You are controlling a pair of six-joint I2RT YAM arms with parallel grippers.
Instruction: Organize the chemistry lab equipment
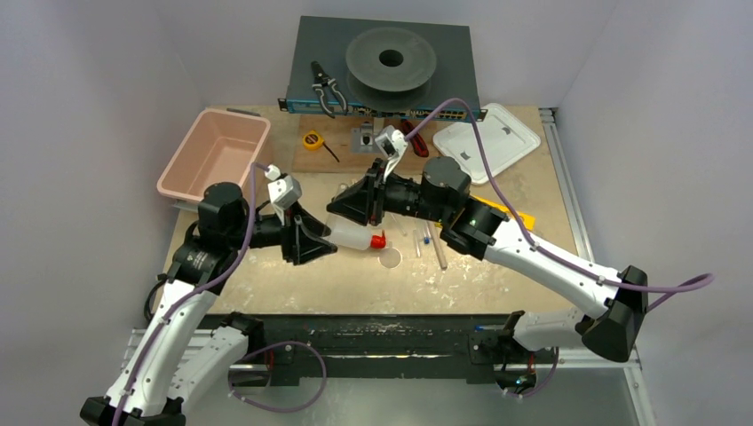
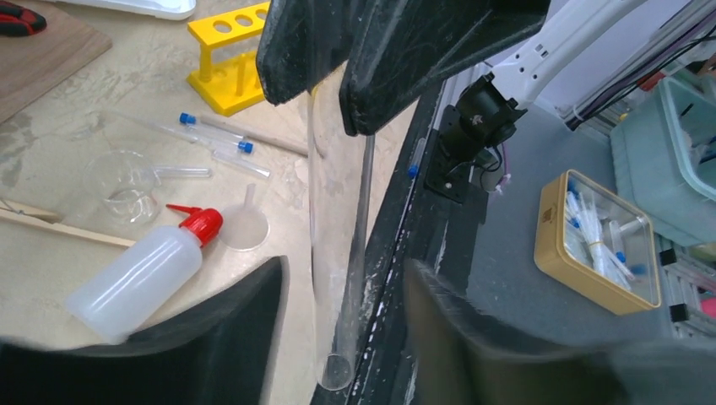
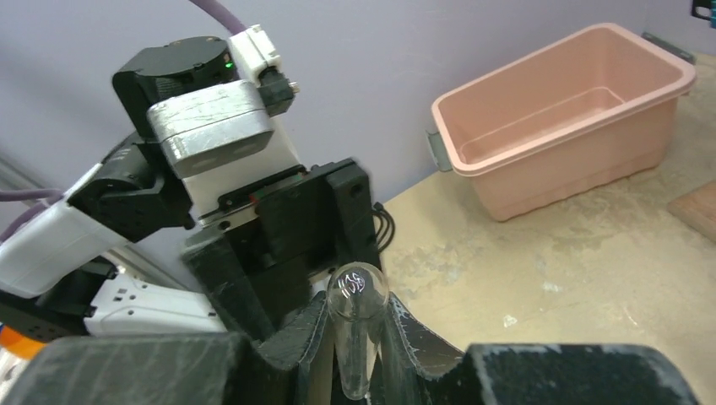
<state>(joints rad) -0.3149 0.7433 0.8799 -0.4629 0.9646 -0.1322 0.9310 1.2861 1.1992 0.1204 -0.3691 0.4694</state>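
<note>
My right gripper (image 3: 359,310) is shut on a large clear test tube (image 3: 359,291), whose rounded end sticks out past its fingers. In the left wrist view the tube (image 2: 336,219) runs down from the right gripper's fingers and passes between the spread fingers of my open left gripper (image 2: 344,268), its open mouth near the table edge. Both grippers meet at table centre, left (image 1: 327,246) and right (image 1: 344,209). The white squeeze bottle with red cap (image 1: 357,236) lies beside them on the table; it also shows in the left wrist view (image 2: 135,274). Blue-capped tubes (image 2: 215,135), a small clear round dish (image 1: 390,258) and a wooden stick (image 2: 51,224) lie nearby.
A pink bin (image 1: 213,153) stands at the back left. A yellow tube rack (image 2: 232,59) and a white tray (image 1: 487,138) are at the right. Pliers (image 1: 327,89), a yellow tape measure (image 1: 312,139) and a clear beaker (image 2: 118,186) are also here.
</note>
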